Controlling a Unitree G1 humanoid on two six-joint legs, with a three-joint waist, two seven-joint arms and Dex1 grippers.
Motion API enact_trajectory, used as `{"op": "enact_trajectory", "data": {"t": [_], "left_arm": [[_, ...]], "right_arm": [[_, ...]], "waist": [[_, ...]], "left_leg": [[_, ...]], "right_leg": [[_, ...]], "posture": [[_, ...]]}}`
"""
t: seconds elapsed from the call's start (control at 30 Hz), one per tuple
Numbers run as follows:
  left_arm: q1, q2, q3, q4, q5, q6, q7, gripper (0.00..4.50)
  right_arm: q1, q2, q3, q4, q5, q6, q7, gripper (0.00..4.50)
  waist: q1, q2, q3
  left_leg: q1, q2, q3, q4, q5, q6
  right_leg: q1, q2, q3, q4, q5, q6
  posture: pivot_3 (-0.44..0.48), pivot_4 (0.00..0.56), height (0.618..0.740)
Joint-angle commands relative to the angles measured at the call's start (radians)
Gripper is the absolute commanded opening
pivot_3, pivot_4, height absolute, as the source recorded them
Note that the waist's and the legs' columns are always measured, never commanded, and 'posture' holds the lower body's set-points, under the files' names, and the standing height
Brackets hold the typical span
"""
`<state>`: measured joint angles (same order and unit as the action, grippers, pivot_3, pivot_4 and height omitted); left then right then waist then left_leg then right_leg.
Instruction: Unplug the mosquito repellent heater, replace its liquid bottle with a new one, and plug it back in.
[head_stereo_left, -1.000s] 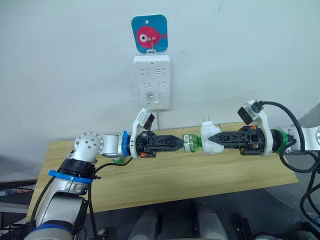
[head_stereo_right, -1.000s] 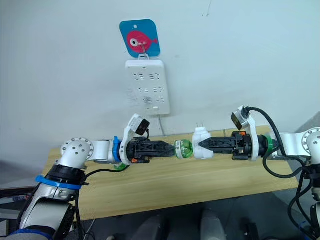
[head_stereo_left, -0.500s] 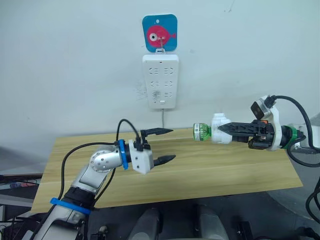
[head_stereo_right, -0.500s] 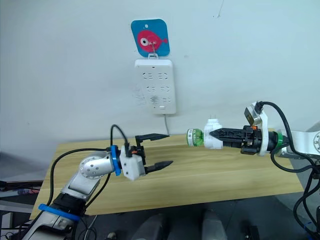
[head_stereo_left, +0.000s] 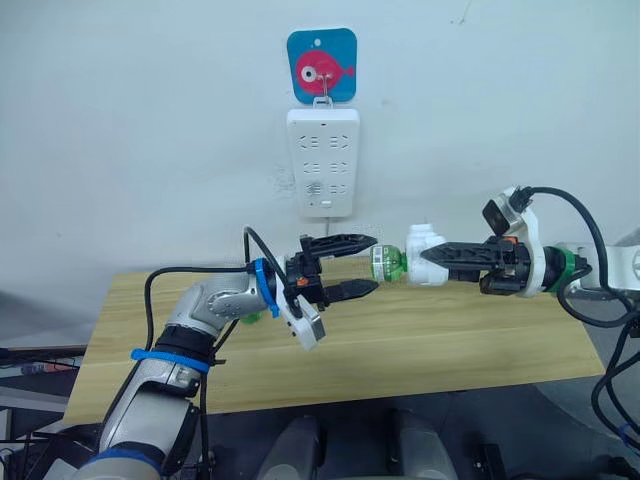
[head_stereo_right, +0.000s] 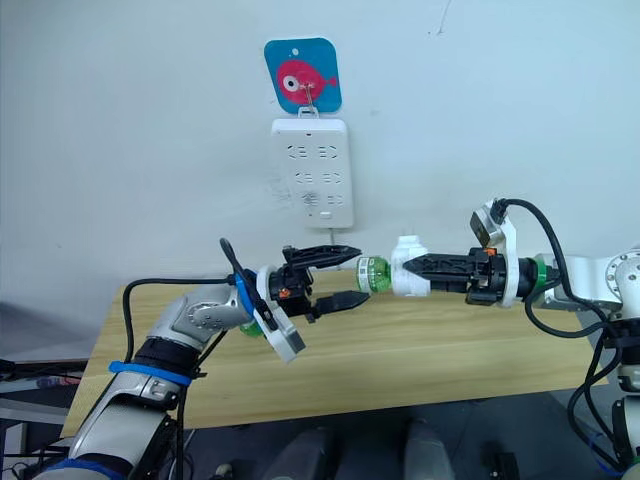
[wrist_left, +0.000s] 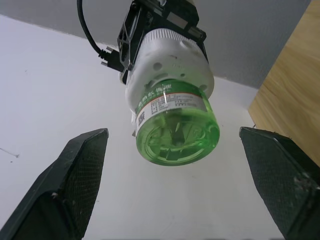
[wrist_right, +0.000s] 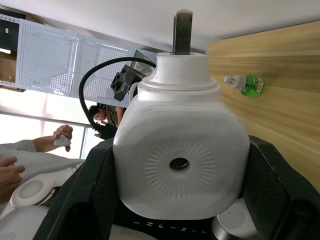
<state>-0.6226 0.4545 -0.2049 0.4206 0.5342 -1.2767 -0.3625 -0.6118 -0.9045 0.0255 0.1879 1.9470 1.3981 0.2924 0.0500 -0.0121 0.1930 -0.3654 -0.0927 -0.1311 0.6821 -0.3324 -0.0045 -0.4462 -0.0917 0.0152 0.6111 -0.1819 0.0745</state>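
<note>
R hand (head_stereo_left: 432, 264) clenched on the mosquito repellent heater (head_stereo_left: 424, 267), holding it in the air above the bench (head_stereo_left: 420, 345), below and to the right of the wall power strip (head_stereo_left: 323, 161); heater is unplugged, its prongs (wrist_right: 183, 31) free and pointing toward the wall; green liquid bottle (head_stereo_left: 385, 265) sits in the heater, sticking out sideways toward the L arm.

L hand (head_stereo_left: 362, 264) released, fingers (wrist_left: 75, 175) spread wide either side of the bottle's base w/o touching it; in the L wrist view the bottle (wrist_left: 175, 125) sits centred btwn the two fingers, w/ clear gap on both sides.

A 2nd bottle (wrist_right: 243, 83), green w/ white cap, stands upright on the bench in the R wrist view; can't tell whether it's the old one or the new one.

Step in hand, as I read it: the bottle-swap stage, L hand lined up to grip the fitted bottle; whether that's to unscrew the old one or tighten the new one I can't say from this.

Next move calls for: L hand to advance a touch so fingers overlap the bottle body, then close squarely; R hand must keep firm hold on the heater to resist the twist; keep both axes in line so the neck thread doesn't bind; bottle is smooth and round, so slip is the likely risk.
</note>
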Motion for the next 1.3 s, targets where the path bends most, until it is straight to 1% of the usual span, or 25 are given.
{"op": "enact_trajectory", "data": {"t": [0.03, 0.23, 0.33, 0.5, 0.63, 0.67, 0.73, 0.77, 0.8, 0.83, 0.87, 0.9, 0.97, 1.03, 1.1, 1.13, 1.17, 1.23, 1.3], "left_arm": [[-0.034, -0.010, -0.015, 0.012, 0.026, -0.025, 0.052, 4.47], [-0.063, -0.013, -0.041, 0.028, 0.047, -0.040, 0.101, 4.47], [-0.065, -0.008, -0.057, 0.027, 0.045, -0.048, 0.112, 3.92], [-0.068, 0.003, -0.075, 0.039, 0.043, -0.055, 0.122, 2.31], [-0.078, 0.005, -0.099, 0.050, 0.007, -0.041, 0.112, 2.26], [-0.082, 0.007, -0.118, 0.056, -0.028, -0.032, 0.098, 2.26], [-0.081, 0.022, -0.199, 0.044, -0.193, 0.023, 0.023, 2.26], [-0.065, 0.041, -0.270, -0.007, -0.370, 0.114, -0.083, 2.26], [-0.054, 0.057, -0.319, -0.049, -0.498, 0.182, -0.164, 2.26], [-0.047, 0.069, -0.347, -0.080, -0.584, 0.230, -0.223, 2.26], [-0.026, 0.090, -0.361, -0.172, -0.745, 0.387, -0.321, 2.26], [-0.012, 0.106, -0.359, -0.242, -0.857, 0.517, -0.385, 2.26], [0.016, 0.151, -0.337, -0.404, -1.141, 0.911, -0.470, 2.26], [0.024, 0.184, -0.304, -0.498, -1.305, 1.176, -0.513, 2.26], [0.019, 0.231, -0.257, -0.545, -1.526, 1.481, -0.530, 2.26], [0.014, 0.258, -0.233, -0.548, -1.673, 1.659, -0.534, 2.26], [0.009, 0.271, -0.211, -0.546, -1.768, 1.784, -0.533, 2.26], [-0.001, 0.271, -0.170, -0.505, -1.946, 2.006, -0.501, 2.26], [-0.008, 0.251, -0.130, -0.461, -2.070, 2.157, -0.443, 2.26]], "right_arm": [[-0.003, 0.004, -0.014, -0.046, 0.025, -0.003, 0.003, 2.97], [-0.001, 0.019, -0.017, -0.055, 0.025, -0.009, -0.007, 2.97], [0.005, 0.017, -0.023, -0.065, 0.025, -0.007, -0.005, 2.97], [0.009, 0.009, -0.025, -0.062, 0.025, -0.003, -0.001, 2.97], [0.011, 0.007, -0.024, -0.072, 0.025, 0.003, 0.007, 2.97], [0.011, 0.006, -0.023, -0.073, 0.025, 0.003, 0.008, 2.97], [0.009, 0.004, -0.021, -0.074, 0.025, 0.005, 0.009, 2.97], [0.010, 0.000, -0.020, -0.077, 0.025, 0.006, 0.011, 2.97], [0.010, -0.003, -0.019, -0.079, 0.025, 0.007, 0.013, 2.97], [0.011, -0.005, -0.018, -0.080, 0.025, 0.008, 0.014, 2.97], [0.015, -0.012, -0.019, -0.088, 0.025, 0.012, 0.021, 2.97], [0.020, -0.018, -0.019, -0.097, 0.025, 0.016, 0.027, 2.97], [0.036, -0.030, -0.022, -0.128, 0.018, 0.020, 0.036, 2.97], [0.046, -0.039, -0.020, -0.141, 0.023, 0.014, 0.041, 2.97], [0.055, -0.052, -0.019, -0.158, 0.025, 0.014, 0.056, 2.97], [0.059, -0.057, -0.017, -0.167, 0.025, 0.013, 0.061, 2.97], [0.060, -0.060, -0.015, -0.172, 0.025, 0.012, 0.065, 2.97], [0.062, -0.060, -0.008, -0.180, 0.018, 0.003, 0.062, 2.97], [0.061, -0.059, -0.003, -0.183, 0.014, -0.005, 0.060, 2.97]], "waist": [[0.000, 0.000, 0.000], [-0.001, 0.000, 0.000], [-0.001, 0.000, 0.000], [-0.002, 0.000, 0.000], [-0.003, 0.000, 0.000], [-0.003, 0.000, 0.000], [-0.004, 0.000, 0.000], [-0.006, 0.000, 0.000], [-0.009, 0.000, 0.000], [-0.012, 0.000, 0.000], [-0.015, 0.000, 0.000], [-0.020, 0.000, 0.000], [-0.028, 0.000, 0.000], [-0.031, 0.000, 0.000], [-0.039, 0.000, 0.000], [-0.042, 0.000, 0.000], [-0.047, 0.000, 0.000], [-0.053, 0.000, 0.000], [-0.056, 0.000, 0.000]], "left_leg": [[0.000, 0.000, 0.000, 0.000, 0.000, 0.000], [0.000, 0.000, 0.000, 0.000, 0.000, 0.000], [0.000, 0.000, 0.000, 0.000, 0.000, 0.000], [0.000, 0.000, 0.000, 0.000, 0.000, 0.000], [0.000, 0.000, 0.000, 0.000, 0.000, 0.000], [0.000, 0.000, 0.000, 0.000, 0.000, 0.000], [0.000, 0.000, 0.000, 0.000, 0.000, 0.000], [0.000, 0.000, -0.001, 0.000, 0.000, 0.000], [0.000, 0.000, -0.001, 0.000, 0.000, 0.000], [0.000, 0.000, -0.001, 0.000, 0.000, 0.000], [-0.001, 0.000, -0.002, 0.000, 0.000, 0.000], [-0.001, 0.000, -0.002, 0.000, 0.000, 0.000], [-0.001, 0.000, -0.003, 0.000, 0.000, 0.000], [-0.002, 0.001, -0.004, 0.000, 0.000, 0.000], [-0.001, 0.001, -0.004, 0.000, 0.000, 0.000], [-0.001, 0.001, -0.004, 0.000, 0.000, 0.000], [-0.001, 0.001, -0.004, 0.000, 0.000, 0.000], [-0.001, 0.001, -0.004, 0.000, 0.000, 0.000], [0.000, 0.000, -0.004, 0.000, 0.000, 0.000]], "right_leg": [[0.000, 0.000, 0.000, 0.000, 0.000, 0.000], [0.000, 0.000, 0.000, 0.000, 0.000, 0.000], [0.000, 0.000, 0.000, 0.000, 0.000, 0.000], [0.000, 0.000, 0.000, 0.000, 0.000, 0.000], [0.000, 0.000, 0.000, 0.000, 0.000, 0.000], [0.000, 0.000, 0.000, 0.000, 0.000, 0.000], [0.000, 0.000, 0.000, 0.000, 0.000, 0.000], [0.000, 0.000, 0.000, 0.000, 0.000, 0.000], [0.000, 0.000, 0.000, 0.000, 0.000, 0.000], [0.000, -0.001, 0.000, 0.000, 0.000, 0.000], [0.000, -0.001, 0.000, 0.000, 0.000, 0.000], [0.000, -0.001, 0.000, 0.000, 0.000, 0.000], [0.000, -0.001, 0.000, 0.000, 0.000, 0.000], [-0.001, -0.001, 0.000, 0.000, 0.000, 0.000], [-0.001, 0.000, -0.001, 0.000, 0.000, 0.000], [-0.001, 0.001, -0.001, 0.000, 0.000, 0.000], [-0.001, 0.001, -0.001, 0.001, 0.000, 0.000], [-0.001, 0.002, -0.001, 0.001, 0.000, 0.000], [-0.001, 0.006, -0.001, 0.001, -0.001, 0.001]], "posture": [[0.034, 0.207, 0.740], [0.026, 0.207, 0.740], [0.026, 0.207, 0.740], [0.021, 0.207, 0.740], [0.023, 0.206, 0.740], [0.023, 0.207, 0.740], [0.023, 0.207, 0.740], [0.025, 0.208, 0.740], [0.025, 0.208, 0.740], [0.025, 0.208, 0.740], [0.025, 0.208, 0.740], [0.025, 0.208, 0.740], [0.020, 0.207, 0.740], [0.022, 0.205, 0.740], [0.022, 0.205, 0.740], [0.024, 0.198, 0.740], [0.023, 0.198, 0.740], [0.023, 0.199, 0.740], [0.025, 0.196, 0.740]]}}
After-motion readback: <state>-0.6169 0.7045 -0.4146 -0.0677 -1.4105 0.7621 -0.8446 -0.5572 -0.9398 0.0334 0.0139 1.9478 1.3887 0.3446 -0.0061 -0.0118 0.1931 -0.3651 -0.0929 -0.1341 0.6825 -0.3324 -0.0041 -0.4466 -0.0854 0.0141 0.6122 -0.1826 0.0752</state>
